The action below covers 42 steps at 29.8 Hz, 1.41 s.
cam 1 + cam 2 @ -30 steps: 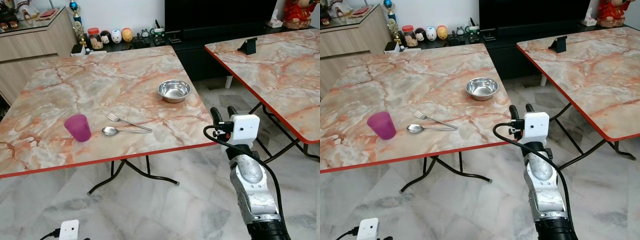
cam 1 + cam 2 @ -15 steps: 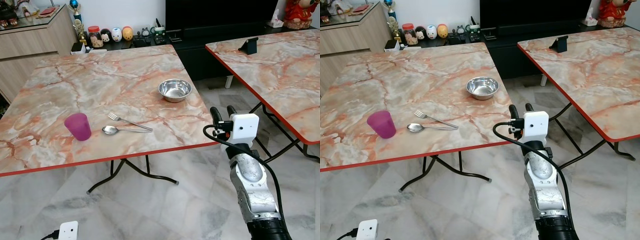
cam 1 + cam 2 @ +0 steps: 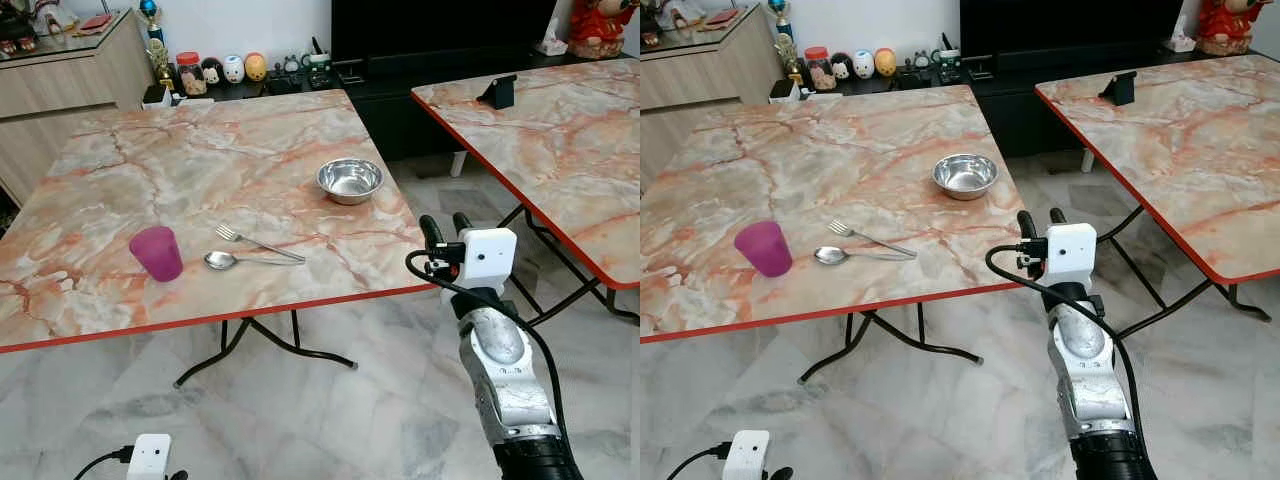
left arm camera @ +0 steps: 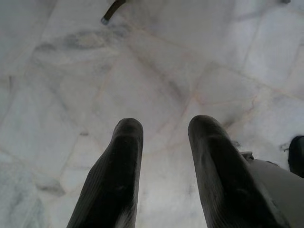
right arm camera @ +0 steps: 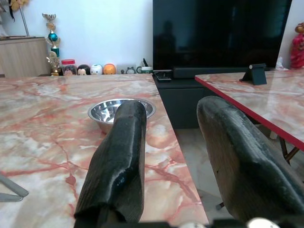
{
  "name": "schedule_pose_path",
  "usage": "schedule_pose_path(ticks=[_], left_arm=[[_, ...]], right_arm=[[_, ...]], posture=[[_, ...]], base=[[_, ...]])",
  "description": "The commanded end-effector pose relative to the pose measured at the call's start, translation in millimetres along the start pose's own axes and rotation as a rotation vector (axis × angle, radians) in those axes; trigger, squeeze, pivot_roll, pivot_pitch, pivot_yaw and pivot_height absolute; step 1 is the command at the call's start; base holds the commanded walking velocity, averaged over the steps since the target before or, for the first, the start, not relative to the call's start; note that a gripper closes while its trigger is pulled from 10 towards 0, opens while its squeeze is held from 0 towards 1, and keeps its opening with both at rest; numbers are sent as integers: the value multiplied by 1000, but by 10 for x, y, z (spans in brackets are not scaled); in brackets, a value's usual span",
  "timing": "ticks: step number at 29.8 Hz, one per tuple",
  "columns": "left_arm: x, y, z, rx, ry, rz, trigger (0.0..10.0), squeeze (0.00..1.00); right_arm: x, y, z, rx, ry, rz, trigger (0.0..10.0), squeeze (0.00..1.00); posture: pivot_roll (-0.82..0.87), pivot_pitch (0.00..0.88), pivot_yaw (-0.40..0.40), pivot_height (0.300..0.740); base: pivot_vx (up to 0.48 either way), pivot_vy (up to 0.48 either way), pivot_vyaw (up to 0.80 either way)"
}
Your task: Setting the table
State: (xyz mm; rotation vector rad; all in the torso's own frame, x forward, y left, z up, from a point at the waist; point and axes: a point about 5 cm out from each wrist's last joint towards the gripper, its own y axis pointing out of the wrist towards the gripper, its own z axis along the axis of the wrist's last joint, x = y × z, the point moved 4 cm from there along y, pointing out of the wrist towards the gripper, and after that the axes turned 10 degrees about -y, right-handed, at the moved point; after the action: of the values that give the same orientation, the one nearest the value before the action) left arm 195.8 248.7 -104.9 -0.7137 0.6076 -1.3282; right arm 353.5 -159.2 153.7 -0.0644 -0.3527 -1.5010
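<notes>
A steel bowl (image 3: 349, 180) sits near the right edge of the marble table (image 3: 180, 170). A fork (image 3: 258, 242) and a spoon (image 3: 240, 262) lie side by side near the front edge, with a purple cup (image 3: 156, 253) to their left. My right gripper (image 3: 446, 227) is raised above table height just off the table's front right corner, open and holding nothing; in the right wrist view the bowl (image 5: 120, 113) lies beyond its fingers (image 5: 121, 156). My left gripper (image 4: 161, 142) hangs low over the floor, open, its wrist camera box (image 3: 149, 456) at the lower left.
A second marble table (image 3: 560, 130) stands to the right, with a gap of marble floor (image 3: 330, 410) between the two. A small dark stand (image 3: 496, 91) sits on it. Behind are a low TV bench with figurines (image 3: 232, 70) and a wooden cabinet (image 3: 60, 90).
The left wrist camera box has risen slightly and shifted right at the picture's bottom. The right gripper and the table items stay as they were.
</notes>
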Motion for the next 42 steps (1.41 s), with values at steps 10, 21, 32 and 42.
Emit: schedule_pose_path(ticks=[10,21,32,42], left_arm=[[27,-19,141,99,4,-70,10000,0],[20,-34,179,136,19,-75,10000,0],[650,-354,1883,815,141,-295,10000,0],[509,-231,1363,625,139,-275,10000,0]], right_arm=[[-10,36,66,28,18,-7,10000,0],[-17,22,80,38,26,-12,10000,0],[-57,33,93,46,37,-3,10000,0],[-68,11,89,46,42,-5,10000,0]], posture=[[-81,0,69,740],[-87,0,77,740],[-78,0,77,740],[-90,0,88,740]], base=[[0,0,0],[0,0,0],[0,0,0],[0,0,0]])
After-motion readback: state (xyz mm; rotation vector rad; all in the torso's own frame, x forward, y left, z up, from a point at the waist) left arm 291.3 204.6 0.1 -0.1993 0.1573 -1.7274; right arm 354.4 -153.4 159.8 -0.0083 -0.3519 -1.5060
